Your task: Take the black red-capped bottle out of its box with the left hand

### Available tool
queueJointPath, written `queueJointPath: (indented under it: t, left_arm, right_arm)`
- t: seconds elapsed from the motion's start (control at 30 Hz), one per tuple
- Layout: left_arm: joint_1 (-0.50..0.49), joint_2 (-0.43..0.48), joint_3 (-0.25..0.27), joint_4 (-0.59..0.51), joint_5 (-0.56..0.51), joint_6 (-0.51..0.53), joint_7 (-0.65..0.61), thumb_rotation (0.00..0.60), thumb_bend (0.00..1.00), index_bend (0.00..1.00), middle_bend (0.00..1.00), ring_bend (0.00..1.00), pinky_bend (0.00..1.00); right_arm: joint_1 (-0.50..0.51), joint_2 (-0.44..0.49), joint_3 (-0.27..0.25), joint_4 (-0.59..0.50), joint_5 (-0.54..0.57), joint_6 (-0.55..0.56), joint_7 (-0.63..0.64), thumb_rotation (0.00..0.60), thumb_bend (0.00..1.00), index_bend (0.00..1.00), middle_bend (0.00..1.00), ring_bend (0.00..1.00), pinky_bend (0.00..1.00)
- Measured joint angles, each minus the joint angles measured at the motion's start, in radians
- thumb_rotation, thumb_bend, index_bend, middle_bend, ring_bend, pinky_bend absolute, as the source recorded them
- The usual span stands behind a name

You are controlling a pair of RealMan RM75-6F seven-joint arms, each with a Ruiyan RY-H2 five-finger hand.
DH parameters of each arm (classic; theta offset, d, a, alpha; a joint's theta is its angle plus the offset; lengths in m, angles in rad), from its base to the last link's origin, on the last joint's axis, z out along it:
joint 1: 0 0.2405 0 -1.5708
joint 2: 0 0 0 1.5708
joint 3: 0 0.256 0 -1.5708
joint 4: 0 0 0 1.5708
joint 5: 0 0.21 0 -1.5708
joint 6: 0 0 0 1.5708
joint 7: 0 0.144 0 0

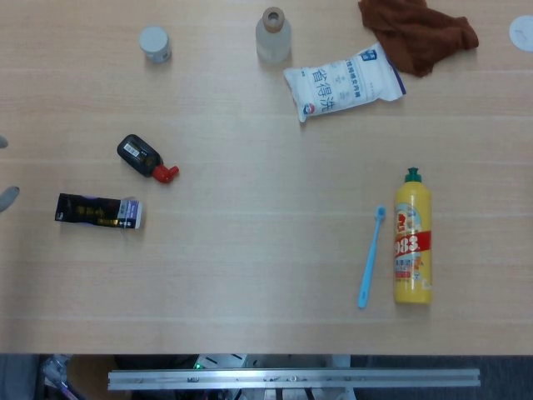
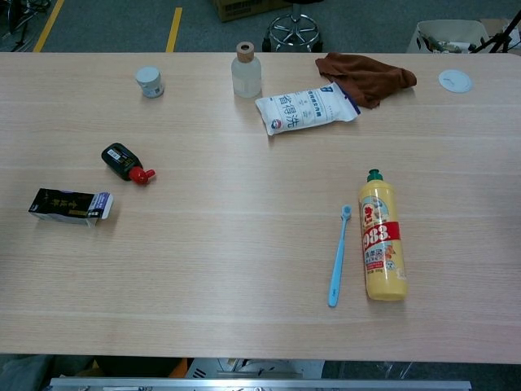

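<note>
The black red-capped bottle [image 1: 146,157] [image 2: 126,162] lies on its side on the table, its cap pointing right and toward me. Just below and to its left lies its dark box [image 1: 98,211] [image 2: 70,204], flat, with its pale end to the right. Bottle and box are apart. Of my left hand [image 1: 6,198] only two pale fingertips show at the head view's left edge, spread apart, left of the box and touching nothing. The chest view does not show this hand. My right hand appears in neither view.
A yellow detergent bottle [image 1: 413,237] and a blue toothbrush [image 1: 371,256] lie at the right. Along the far side stand a small white jar [image 1: 155,43] and a clear bottle [image 1: 272,35], with a white packet [image 1: 344,82] and a brown cloth [image 1: 419,32] beside them.
</note>
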Motion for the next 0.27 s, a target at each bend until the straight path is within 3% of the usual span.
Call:
queueJointPath:
  t: [0.27]
  left_arm:
    - [0.006, -0.016, 0.005, 0.033, -0.007, -0.016, -0.026, 0.6, 0.08, 0.42, 0.2, 0.24, 0.42]
  right_arm:
    - [0.009, -0.017, 0.017, -0.021, 0.002, -0.015, -0.004, 0.6, 0.46, 0.55, 0.44, 0.33, 0.32]
